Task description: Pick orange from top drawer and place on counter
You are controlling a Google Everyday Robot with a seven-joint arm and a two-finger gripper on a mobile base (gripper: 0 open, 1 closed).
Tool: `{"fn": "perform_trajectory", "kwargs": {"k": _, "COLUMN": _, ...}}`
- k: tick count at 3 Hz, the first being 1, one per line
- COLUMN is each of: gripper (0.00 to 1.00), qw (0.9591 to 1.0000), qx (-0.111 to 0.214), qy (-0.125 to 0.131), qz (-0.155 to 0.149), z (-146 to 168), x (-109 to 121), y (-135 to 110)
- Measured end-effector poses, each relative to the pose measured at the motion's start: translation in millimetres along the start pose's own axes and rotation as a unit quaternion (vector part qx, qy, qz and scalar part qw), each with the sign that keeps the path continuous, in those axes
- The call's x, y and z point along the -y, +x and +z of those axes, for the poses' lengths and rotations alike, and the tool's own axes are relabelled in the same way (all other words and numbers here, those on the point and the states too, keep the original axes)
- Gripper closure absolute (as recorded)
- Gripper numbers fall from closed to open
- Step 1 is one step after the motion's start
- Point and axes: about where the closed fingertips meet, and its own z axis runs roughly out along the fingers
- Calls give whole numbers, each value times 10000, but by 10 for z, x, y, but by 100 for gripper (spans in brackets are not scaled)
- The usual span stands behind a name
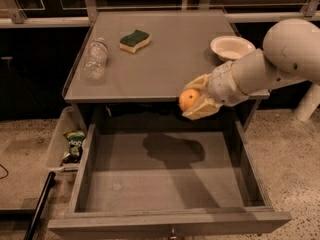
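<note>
**Orange gripped at counter's front edge; top drawer standing open**

The orange (189, 99), small, round and smooth-skinned, is being gripped by the gripper (192, 102). Its two cream-coloured fingers (198, 82) are being pressed against the fruit from above and below. Fruit and gripper are being held in the air at the front edge of the counter (165, 64), right of its middle, over the rear part of the top drawer (165, 189). Whether the orange is over the counter's lip or just in front of it cannot be told. The gripper is being carried by a thick arm (265, 64) with a smooth, white, rounded shell, reaching in from the right.

The drawer is being seen pulled out: wide, shallow, with a flat matte grey floor, low side walls and a worn front edge. A soft dark shadow (172, 151) is being cast on its floor beneath the gripper.

The counter is being noted as a flat grey rectangle with thin raised side rims. On it:
- a clear plastic bottle (95, 59), lying on its side near the left rim
- a wavy-edged sponge (135, 40), green on top and yellow below, well behind the orange
- a shallow round white bowl (232, 47) near the right rim, just behind the arm

Left of the drawer, a green snack bag (75, 143) is being held in a clear plastic bin (57, 134).
</note>
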Motion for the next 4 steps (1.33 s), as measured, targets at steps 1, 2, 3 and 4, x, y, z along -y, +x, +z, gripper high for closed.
{"fn": "perform_trajectory", "kwargs": {"k": 1, "gripper": 100, "qw": 9985, "qx": 420, "qy": 31, "qz": -350, "z": -42, "x": 438, "y": -153}}
{"fn": "perform_trajectory", "kwargs": {"k": 2, "gripper": 100, "qw": 9944, "qx": 828, "qy": -39, "qz": -653, "z": 9, "x": 853, "y": -327}}
{"fn": "perform_trajectory", "kwargs": {"k": 3, "gripper": 100, "qw": 9894, "qx": 1133, "qy": -22, "qz": -904, "z": 97, "x": 1233, "y": -532}}
{"fn": "perform_trajectory", "kwargs": {"k": 4, "gripper": 100, "qw": 9875, "qx": 1197, "qy": -85, "qz": -1020, "z": 327, "x": 1437, "y": -663}}
